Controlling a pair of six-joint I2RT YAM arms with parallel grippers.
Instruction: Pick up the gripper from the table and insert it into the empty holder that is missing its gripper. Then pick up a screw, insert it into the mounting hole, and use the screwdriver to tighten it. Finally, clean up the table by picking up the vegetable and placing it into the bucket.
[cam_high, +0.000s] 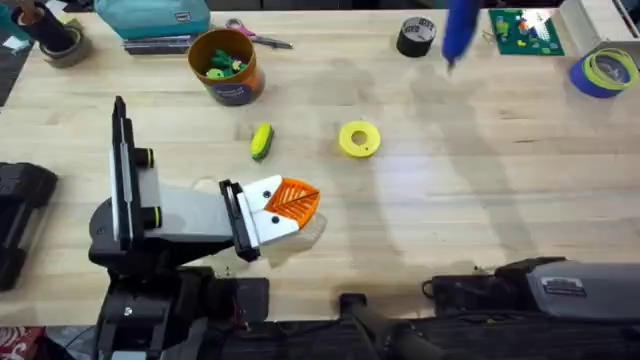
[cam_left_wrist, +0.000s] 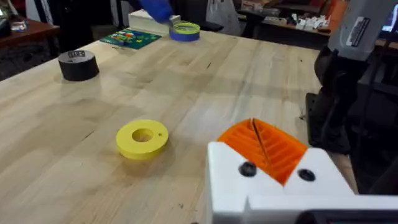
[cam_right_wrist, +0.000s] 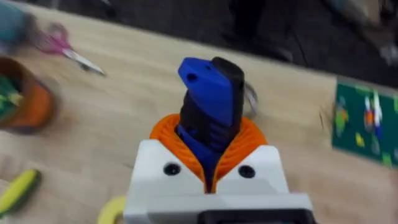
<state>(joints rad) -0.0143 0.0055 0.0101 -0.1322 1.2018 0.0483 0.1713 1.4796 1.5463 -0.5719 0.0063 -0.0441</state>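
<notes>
I hold the screwdriver (cam_right_wrist: 208, 102) clamped in my right tool (cam_right_wrist: 208, 168), aloft; left tool (cam_high: 290, 205) closed, parked just above tabletop (cam_high: 450, 200).

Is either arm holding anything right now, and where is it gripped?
The right gripper clamps the blue screwdriver around its lower body, between the orange pads. The left gripper is shut on nothing, its pads pressed together.

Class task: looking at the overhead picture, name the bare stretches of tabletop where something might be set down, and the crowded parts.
Free: the wide bare wood right of the flat yellow disc, down to the near edge. Also the patch between the orange bucket and the black tape roll. Crowded: around the yellow-green toy vegetable, the left hand, and the far edge.
</notes>
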